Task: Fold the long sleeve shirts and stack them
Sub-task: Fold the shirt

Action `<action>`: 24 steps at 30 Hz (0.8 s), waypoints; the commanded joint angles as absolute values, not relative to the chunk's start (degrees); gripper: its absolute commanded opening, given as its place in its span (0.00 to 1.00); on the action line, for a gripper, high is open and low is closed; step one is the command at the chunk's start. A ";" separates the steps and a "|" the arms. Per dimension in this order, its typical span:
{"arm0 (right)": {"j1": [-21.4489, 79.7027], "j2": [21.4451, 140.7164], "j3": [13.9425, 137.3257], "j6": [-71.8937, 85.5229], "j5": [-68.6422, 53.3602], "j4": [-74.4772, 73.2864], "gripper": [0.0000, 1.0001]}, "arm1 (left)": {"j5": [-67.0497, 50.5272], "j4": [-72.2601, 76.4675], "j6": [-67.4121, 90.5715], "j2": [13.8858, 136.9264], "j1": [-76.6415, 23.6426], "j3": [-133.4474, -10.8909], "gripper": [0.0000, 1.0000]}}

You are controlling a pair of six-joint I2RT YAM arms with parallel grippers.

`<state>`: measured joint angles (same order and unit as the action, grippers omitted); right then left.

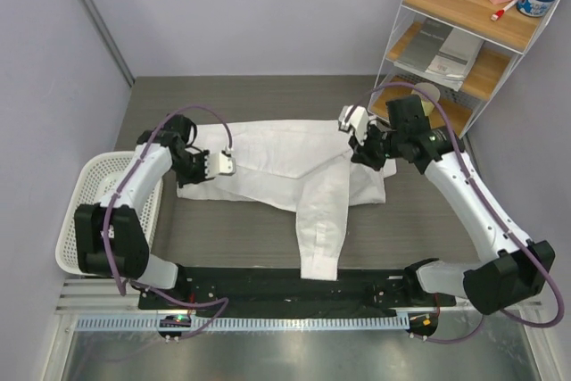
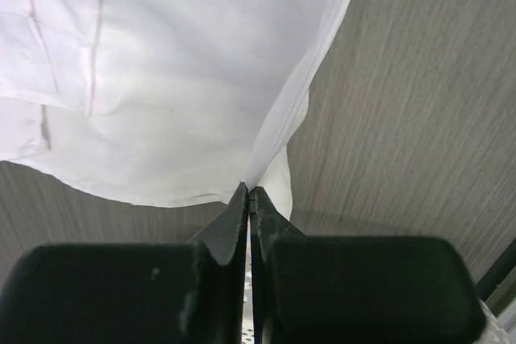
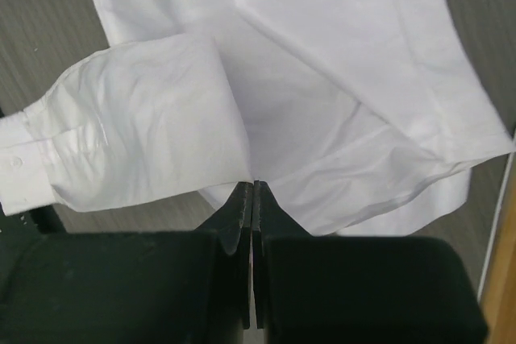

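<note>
Across the dark grey wood-grain counter (image 1: pixel 419 220) lies the thin white long sleeve shirt (image 1: pixel 277 162), our left hand (image 2: pixel 248 197) and right hand (image 3: pixel 253 191) each pinched closed on an opposite side edge, holds we judge sound, since such light, limp cloth sags anywhere unsupported.

The left gripper (image 2: pixel 250 195) is held at 9 o'clock and the right gripper (image 3: pixel 254 191) at 3 o'clock, elbows bent outward, each with fingers clamped together on the shirt (image 1: pixel 277 158).
</note>
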<state>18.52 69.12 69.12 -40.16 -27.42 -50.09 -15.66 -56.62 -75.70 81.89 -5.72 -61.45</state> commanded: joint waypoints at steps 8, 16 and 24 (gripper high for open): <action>17.58 87.16 88.05 -47.19 -24.79 -42.72 0.01 | -15.47 -55.47 -75.41 96.15 -4.75 -75.05 0.00; 15.91 94.30 94.47 -49.31 -23.91 -41.31 0.01 | -15.38 -55.37 -75.93 101.95 -3.69 -80.95 0.00; 15.38 98.26 97.73 -49.22 -23.99 -38.85 0.01 | -15.12 -53.09 -75.15 103.89 -3.43 -80.86 0.00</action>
<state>15.55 97.56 94.24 -48.16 -23.62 -42.33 -14.96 -54.87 -75.37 103.39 -4.05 -79.64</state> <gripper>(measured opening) 0.018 0.003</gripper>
